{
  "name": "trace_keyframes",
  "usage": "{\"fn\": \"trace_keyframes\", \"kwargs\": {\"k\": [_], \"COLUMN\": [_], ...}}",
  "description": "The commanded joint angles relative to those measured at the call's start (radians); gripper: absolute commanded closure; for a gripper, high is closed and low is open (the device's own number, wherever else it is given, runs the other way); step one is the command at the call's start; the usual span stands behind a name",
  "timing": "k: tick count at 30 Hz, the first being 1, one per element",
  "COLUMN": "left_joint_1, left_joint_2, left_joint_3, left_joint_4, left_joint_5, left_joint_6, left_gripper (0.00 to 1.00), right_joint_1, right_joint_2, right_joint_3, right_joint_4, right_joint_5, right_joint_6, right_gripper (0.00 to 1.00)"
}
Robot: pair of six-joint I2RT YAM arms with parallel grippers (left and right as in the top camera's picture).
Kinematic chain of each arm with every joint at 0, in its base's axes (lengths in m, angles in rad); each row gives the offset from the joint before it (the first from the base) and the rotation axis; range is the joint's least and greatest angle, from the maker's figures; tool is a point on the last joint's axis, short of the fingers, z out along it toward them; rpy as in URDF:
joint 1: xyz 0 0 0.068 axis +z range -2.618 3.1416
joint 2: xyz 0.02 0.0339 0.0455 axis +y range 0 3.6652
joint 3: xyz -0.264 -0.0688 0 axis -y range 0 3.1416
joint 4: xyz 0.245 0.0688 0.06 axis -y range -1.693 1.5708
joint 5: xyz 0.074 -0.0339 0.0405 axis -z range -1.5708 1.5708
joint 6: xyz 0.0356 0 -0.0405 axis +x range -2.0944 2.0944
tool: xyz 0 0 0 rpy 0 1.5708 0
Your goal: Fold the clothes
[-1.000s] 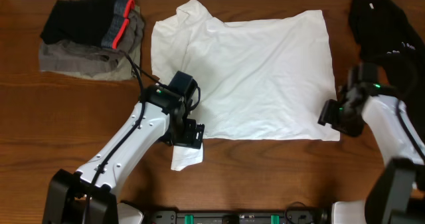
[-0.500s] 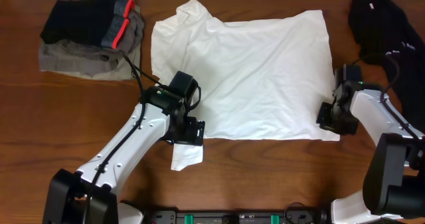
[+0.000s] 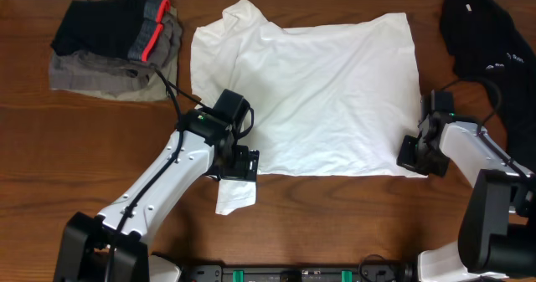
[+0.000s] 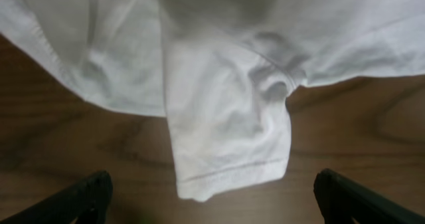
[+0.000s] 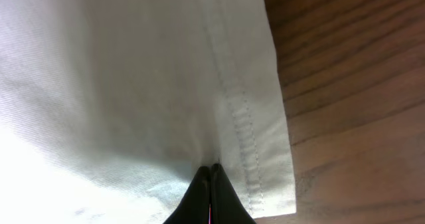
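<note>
step: first fold, grasp phase, my read; white T-shirt [image 3: 327,98] lies spread flat, no fold made yet
shirt location: upper centre of the overhead frame, on the table [image 3: 335,232]; collar end towards frame left, hem [image 5: 242,117] towards frame right; one sleeve [image 4: 229,137] sticks out below its lower-left edge
right pincer [image 3: 416,155]: closed tight, tips together on the cloth just inside the hem stitching, at the shirt's lower-right corner; how many layers it has caught I cannot tell
left pincer [image 3: 240,166]: jaws wide, holding nothing; hangs over the loose sleeve, fingers either side of it in the wrist view; touching the cloth or not, cannot tell
next move, my guess: left needs to drop and close on the sleeve or the edge beside it; then both lift together and carry the near edge across; lifting right alone would likely drag and skew the shirt
count, shirts: one white
count, other clothing: one folded stack [image 3: 117,43] at upper left, black-and-red piece on grey, at least two items; one black garment [image 3: 486,31] at upper right, crumpled
count, arms: two; one pincer each
</note>
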Motion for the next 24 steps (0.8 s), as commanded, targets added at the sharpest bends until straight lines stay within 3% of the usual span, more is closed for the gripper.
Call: {"fn": "trace_keyframes", "kwargs": {"k": [1,10,19,20,22,23,24], "left_joint_1": [0.0,0.0,0.023,0.029,0.04,0.044,0.049], "left_joint_2": [0.004,0.004,0.018,0.026,0.05,0.062,0.077], "left_joint_3": [-0.05,-0.132,-0.133,-0.133,-0.133,-0.133,-0.133], "left_joint_4": [0.026,0.122,0.225,0.242,0.274,0.283,0.292], "left_joint_5": [-0.02,-0.036,-0.091,-0.091,-0.09,-0.091,-0.091], "left_joint_6": [-0.016,-0.043,-0.045,-0.045,-0.045,-0.045,-0.045], "left_gripper": [0.02,0.02,0.0,0.13,0.73,0.89,0.94], "right_joint_1": [-0.056,-0.211,-0.238,-0.238,-0.238,-0.238,-0.238], "right_joint_2": [0.018,0.018,0.018,0.018,0.018,0.018,0.018], "right_joint_3": [-0.034,-0.034,-0.034,-0.034,-0.034,-0.034,-0.034], "right_joint_4": [0.001,-0.015,-0.006,-0.004,-0.002,-0.001,-0.001], "right_joint_5": [0.016,-0.008,-0.014,-0.014,-0.014,-0.013,-0.013], "right_joint_6": [0.018,-0.02,-0.04,-0.04,-0.04,-0.04,-0.04], "right_gripper": [0.99,0.99,0.99,0.99,0.99,0.99,0.99]}}
